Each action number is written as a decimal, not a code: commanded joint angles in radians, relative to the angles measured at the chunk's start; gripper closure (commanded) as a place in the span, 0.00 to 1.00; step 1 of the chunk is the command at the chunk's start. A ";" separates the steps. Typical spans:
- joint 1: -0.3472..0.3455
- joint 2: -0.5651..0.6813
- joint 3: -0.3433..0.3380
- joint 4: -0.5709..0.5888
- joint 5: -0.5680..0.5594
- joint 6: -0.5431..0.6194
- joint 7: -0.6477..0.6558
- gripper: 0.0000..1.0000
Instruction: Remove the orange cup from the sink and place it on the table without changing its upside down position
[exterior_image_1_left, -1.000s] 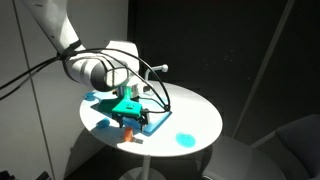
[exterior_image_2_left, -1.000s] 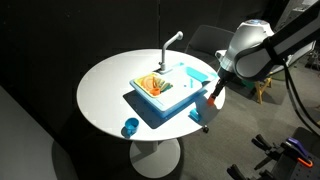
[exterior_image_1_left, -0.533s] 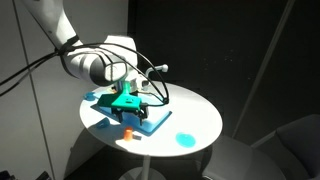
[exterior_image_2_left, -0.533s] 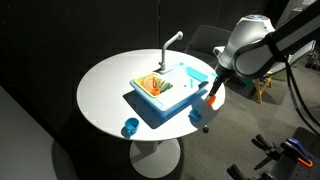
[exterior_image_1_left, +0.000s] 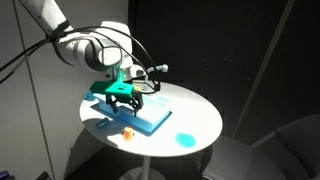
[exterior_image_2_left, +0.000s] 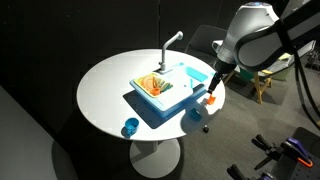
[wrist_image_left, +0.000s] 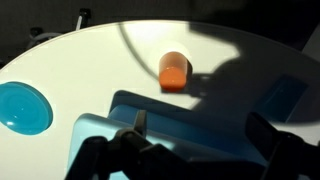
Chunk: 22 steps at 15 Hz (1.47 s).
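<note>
The tiny orange cup (wrist_image_left: 174, 70) stands on the white table (wrist_image_left: 90, 60), just past the edge of the light blue sink (wrist_image_left: 190, 115). It also shows in both exterior views (exterior_image_1_left: 128, 131) (exterior_image_2_left: 210, 98), close to the table rim. My gripper (wrist_image_left: 200, 125) is open and empty, hovering above the sink's edge and clear of the cup. In both exterior views the gripper (exterior_image_1_left: 123, 97) (exterior_image_2_left: 212, 87) hangs a little above the sink (exterior_image_1_left: 142, 119) (exterior_image_2_left: 165, 97). The white faucet (exterior_image_2_left: 170, 45) rises at the sink's far side.
A small round blue dish (wrist_image_left: 22, 107) (exterior_image_1_left: 185, 139) (exterior_image_2_left: 130, 127) lies on the table (exterior_image_1_left: 195, 108) (exterior_image_2_left: 105, 85). An orange-tan patch (exterior_image_2_left: 150, 84) lies in the sink basin. The cup stands near the table's edge; the surroundings are dark.
The gripper has risen away from the orange cup. The cup still stands alone on the table beside the sink.
</note>
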 joint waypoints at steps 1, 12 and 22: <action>0.022 -0.056 -0.003 0.010 -0.004 -0.093 0.076 0.00; 0.045 -0.080 0.005 0.124 0.076 -0.429 0.173 0.00; 0.066 -0.153 0.018 0.190 0.041 -0.612 0.190 0.00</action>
